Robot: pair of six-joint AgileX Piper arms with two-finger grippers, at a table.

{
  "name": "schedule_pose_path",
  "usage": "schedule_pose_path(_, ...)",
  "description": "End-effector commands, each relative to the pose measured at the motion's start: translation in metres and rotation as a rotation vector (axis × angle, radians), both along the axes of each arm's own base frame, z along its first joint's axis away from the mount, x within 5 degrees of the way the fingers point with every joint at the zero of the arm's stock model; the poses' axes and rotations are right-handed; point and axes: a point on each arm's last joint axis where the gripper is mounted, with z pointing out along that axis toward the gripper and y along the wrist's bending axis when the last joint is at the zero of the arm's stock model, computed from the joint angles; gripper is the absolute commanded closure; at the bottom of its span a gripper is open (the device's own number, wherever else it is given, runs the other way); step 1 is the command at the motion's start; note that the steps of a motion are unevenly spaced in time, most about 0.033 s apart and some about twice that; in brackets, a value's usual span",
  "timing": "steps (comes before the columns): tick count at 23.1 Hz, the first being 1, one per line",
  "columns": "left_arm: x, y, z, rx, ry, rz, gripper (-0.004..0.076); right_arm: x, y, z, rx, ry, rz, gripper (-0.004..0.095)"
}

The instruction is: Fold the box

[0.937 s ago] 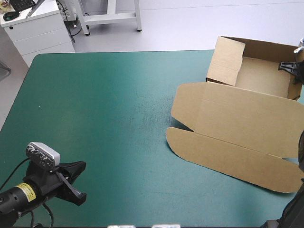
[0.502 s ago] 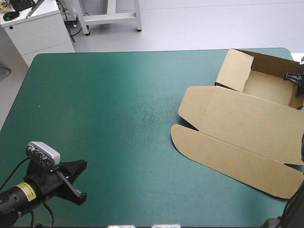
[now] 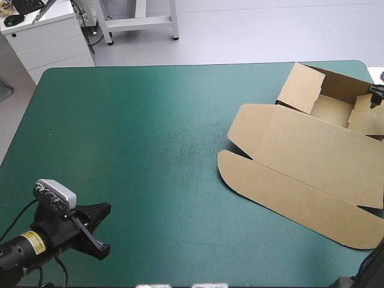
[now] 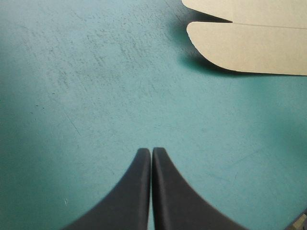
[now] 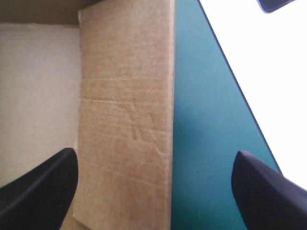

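The brown box (image 3: pixel 306 150) lies at the table's right side. Its tray (image 3: pixel 330 111) has walls raised at the far end, and its lid is flat toward the front. My right gripper (image 3: pixel 376 90) shows only at the picture's right edge, by the tray's right wall. In the right wrist view the right gripper (image 5: pixel 154 158) is open, its fingers wide apart astride a brown wall flap (image 5: pixel 127 96), with nothing gripped. My left gripper (image 3: pixel 105 210) rests near the front left corner, far from the box. It is shut and empty (image 4: pixel 152 151), with the lid's rounded flap (image 4: pixel 249 45) ahead of it.
Bare teal-green cover (image 3: pixel 150 138) spans the table's middle and left. The tray stands close to the table's far right corner. The table's edge (image 5: pixel 230 91) runs just beside the flap.
My right gripper has opened and let go of the tray's right wall. The box shifted a little toward the right, and a side flap now stands inside the tray. The left arm stayed still.
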Motion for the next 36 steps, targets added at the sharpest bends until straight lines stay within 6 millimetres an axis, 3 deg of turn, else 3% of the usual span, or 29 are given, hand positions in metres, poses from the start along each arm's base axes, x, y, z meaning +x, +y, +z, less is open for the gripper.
schedule_pose_path(1, 0.002, -0.002, 0.013, -0.055, -0.066, 0.003, 0.0734, -0.037, 0.020, 0.076, -0.031, -0.183, 0.005, 0.0149)
schedule_pose_path(2, 0.002, -0.001, 0.013, -0.051, -0.069, 0.004, 0.0734, -0.051, 0.031, 0.095, -0.023, -0.234, 0.023, 0.0232)
schedule_pose_path(3, 0.002, -0.001, 0.013, -0.051, -0.069, 0.004, 0.0734, -0.057, 0.037, 0.102, -0.017, -0.255, 0.038, 0.0282)
schedule_pose_path(4, 0.002, -0.001, 0.013, -0.049, -0.069, 0.005, 0.0734, -0.072, 0.052, 0.116, -0.008, -0.292, 0.083, 0.0453)
schedule_pose_path(5, 0.002, -0.001, 0.013, -0.049, -0.069, 0.005, 0.0734, -0.078, 0.059, 0.119, -0.012, -0.296, 0.099, 0.0556)
schedule_pose_path(6, 0.002, -0.001, 0.013, -0.049, -0.069, 0.005, 0.0734, -0.092, 0.075, 0.125, -0.024, -0.299, 0.133, 0.0776)
schedule_pose_path(8, 0.003, 0.000, 0.013, -0.030, -0.083, 0.012, 0.0734, -0.113, 0.098, 0.127, -0.026, -0.292, 0.177, 0.0913)
schedule_pose_path(12, 0.004, 0.002, 0.012, -0.003, -0.100, 0.022, 0.0734, -0.146, 0.148, 0.118, -0.026, -0.309, 0.328, 0.0911)
schedule_pose_path(15, 0.005, 0.002, 0.013, -0.001, -0.105, 0.024, 0.0734, -0.177, 0.180, 0.100, -0.056, -0.352, 0.472, 0.0911)
schedule_pose_path(18, 0.005, 0.002, 0.013, 0.000, -0.107, 0.024, 0.0734, -0.202, 0.198, 0.074, -0.083, -0.406, 0.562, 0.0911)
schedule_pose_path(20, 0.005, 0.003, 0.014, 0.000, -0.133, 0.029, 0.0734, -0.230, 0.209, 0.065, -0.112, -0.505, 0.622, 0.0911)
schedule_pose_path(27, -0.012, 0.014, 0.003, -0.010, -0.240, 0.014, 0.0734, -0.293, 0.212, 0.051, -0.175, -0.635, 0.708, 0.0911)
schedule_pose_path(36, -0.040, 0.032, -0.034, -0.038, -0.367, 0.022, 0.0734, -0.340, 0.205, 0.007, -0.226, -0.748, 0.685, 0.0928)
